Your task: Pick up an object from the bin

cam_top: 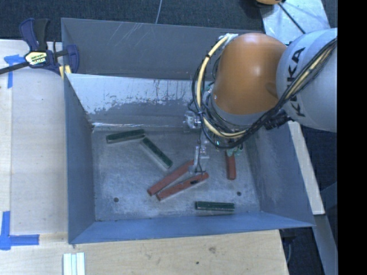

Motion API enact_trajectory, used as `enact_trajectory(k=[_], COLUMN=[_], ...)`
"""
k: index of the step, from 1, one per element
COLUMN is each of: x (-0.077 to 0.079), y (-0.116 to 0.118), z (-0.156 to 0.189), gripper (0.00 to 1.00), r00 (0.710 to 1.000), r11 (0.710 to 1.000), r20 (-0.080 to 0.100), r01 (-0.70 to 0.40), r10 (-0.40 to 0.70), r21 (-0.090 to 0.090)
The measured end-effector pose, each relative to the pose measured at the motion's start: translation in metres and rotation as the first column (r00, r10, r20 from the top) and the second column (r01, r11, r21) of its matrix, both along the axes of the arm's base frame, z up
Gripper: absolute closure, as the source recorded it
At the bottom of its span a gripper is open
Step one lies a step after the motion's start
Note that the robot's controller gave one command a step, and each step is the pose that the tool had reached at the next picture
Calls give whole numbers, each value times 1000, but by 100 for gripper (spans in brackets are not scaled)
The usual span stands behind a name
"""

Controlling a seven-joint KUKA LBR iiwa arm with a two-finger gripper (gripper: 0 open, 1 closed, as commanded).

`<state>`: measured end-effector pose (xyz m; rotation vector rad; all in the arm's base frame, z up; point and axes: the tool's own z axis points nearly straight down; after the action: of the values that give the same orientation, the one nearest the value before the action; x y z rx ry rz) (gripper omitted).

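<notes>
You see the hand (200,164) low in the middle of the bin (80,171), at the right end of two brown sticks (172,183) that lie side by side. You cannot tell if it is open or closed. A short brown stick (230,168) lies just right of it.

bin floor (114,179) free along left side and front-left. centre taken by two brown bars (175,183), apparently touching. back-left green bar (125,136) and slanted green bar (156,152) narrow the rear. front green bar (214,207) lies along front wall; short brown bar (231,167) crowds the right.
</notes>
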<state>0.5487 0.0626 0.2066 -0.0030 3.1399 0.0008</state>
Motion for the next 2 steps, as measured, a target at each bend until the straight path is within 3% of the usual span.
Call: enact_trajectory(k=[1,2], x=[1,8], y=[0,-4], z=[1,-33], gripper=[0,0], r00=[1000,999], r11=[1000,999], r20=[2,10], r01=[1,-51], r10=[-1,51], r21=[0,0])
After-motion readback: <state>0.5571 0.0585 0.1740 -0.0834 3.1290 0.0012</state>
